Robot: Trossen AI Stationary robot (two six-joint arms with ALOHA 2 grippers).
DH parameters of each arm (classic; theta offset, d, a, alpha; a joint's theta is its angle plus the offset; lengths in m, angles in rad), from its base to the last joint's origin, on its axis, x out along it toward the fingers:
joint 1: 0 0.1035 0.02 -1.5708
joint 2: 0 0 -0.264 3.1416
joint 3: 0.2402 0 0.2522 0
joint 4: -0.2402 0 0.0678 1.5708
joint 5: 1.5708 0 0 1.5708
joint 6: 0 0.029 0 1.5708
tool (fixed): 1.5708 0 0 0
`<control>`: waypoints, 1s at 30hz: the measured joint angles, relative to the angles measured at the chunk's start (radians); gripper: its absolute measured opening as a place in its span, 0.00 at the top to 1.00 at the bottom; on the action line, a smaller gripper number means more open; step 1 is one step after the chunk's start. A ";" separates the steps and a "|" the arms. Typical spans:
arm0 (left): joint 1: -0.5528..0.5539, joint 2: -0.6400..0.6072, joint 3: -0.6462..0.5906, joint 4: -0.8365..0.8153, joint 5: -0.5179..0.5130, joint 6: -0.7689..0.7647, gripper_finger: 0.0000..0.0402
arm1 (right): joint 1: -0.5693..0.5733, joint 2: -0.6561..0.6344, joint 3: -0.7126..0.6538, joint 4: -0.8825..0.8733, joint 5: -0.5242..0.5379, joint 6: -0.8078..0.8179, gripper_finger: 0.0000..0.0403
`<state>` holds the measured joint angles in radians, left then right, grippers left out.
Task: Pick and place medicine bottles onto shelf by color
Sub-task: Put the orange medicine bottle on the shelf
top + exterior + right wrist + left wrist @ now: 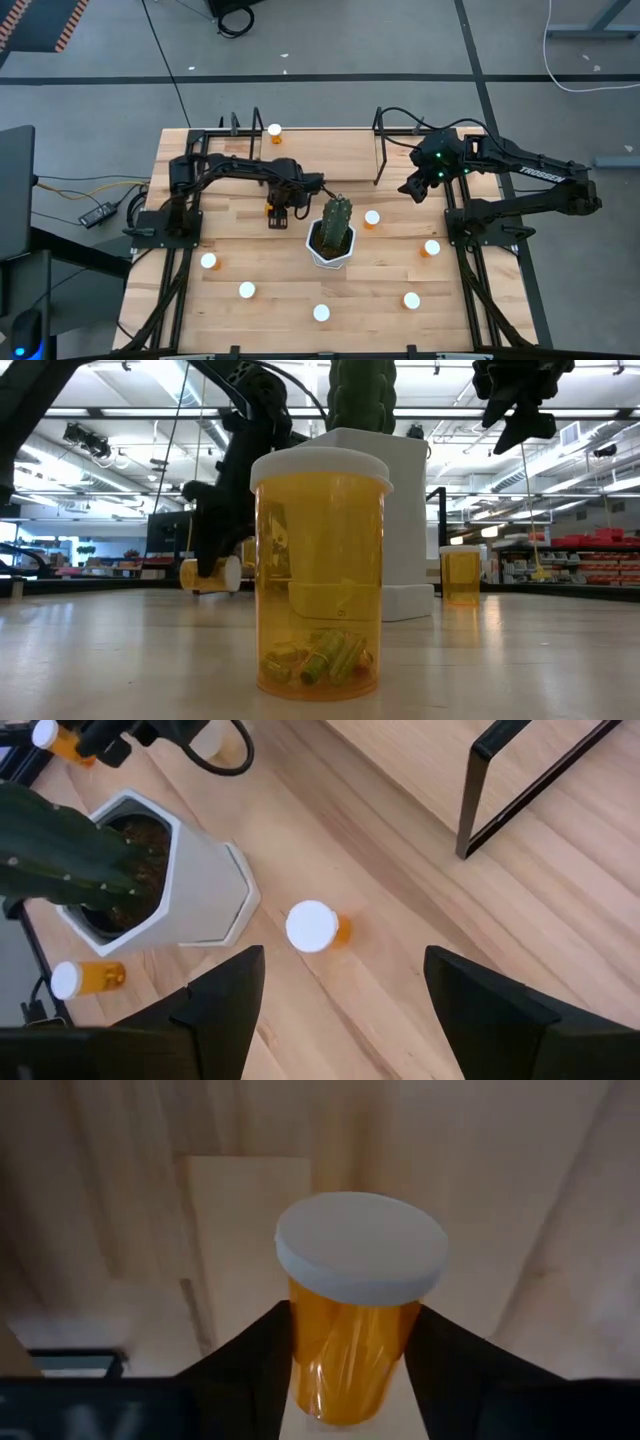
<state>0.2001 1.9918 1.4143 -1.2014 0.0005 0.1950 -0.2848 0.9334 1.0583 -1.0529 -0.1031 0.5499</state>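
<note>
Orange pill bottle (350, 1342) with white cap, gripped between fingers (245, 1365) of left claw (277, 212), just left of cactus pot (330, 250). Right claw (415, 190) wide open above desk (270, 265), near shelf (330, 150).

Two dark, near-black arms of slim tubular links with blocky joint housings, mounted on black frame bases at either side of the table (260, 270). White "TROSSEN" lettering along the right arm (530, 180) forearm; small green lights glowing on its wrist block. Black cables looping along the left arm (230, 172) and trailing off past its base. Matte black fingers (225, 1005), broad and flat with angled edges, on the right; similar dark, tapering fingers (255, 1355) on the left.
</note>
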 joint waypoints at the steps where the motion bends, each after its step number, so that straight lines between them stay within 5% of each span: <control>1: 0.000 -0.009 0.000 -0.003 0.002 -0.002 0.56 | 0.000 -0.001 0.000 0.000 -0.003 0.000 0.30; 13: 0.030 -0.229 0.000 0.005 0.003 -0.056 0.55 | 0.000 -0.013 0.000 0.046 -0.011 -0.010 0.30; 23: 0.089 -0.414 0.000 0.219 0.002 -0.140 0.54 | 0.000 0.006 0.037 0.460 -0.022 -0.172 0.30; 30: 0.144 -0.436 0.000 0.322 0.003 -0.164 0.54 | -0.028 0.164 0.247 0.382 0.144 -0.357 0.30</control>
<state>0.3443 1.5558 1.4147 -0.8798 0.0036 0.0312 -0.3132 1.0976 1.3054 -0.6710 0.0413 0.1932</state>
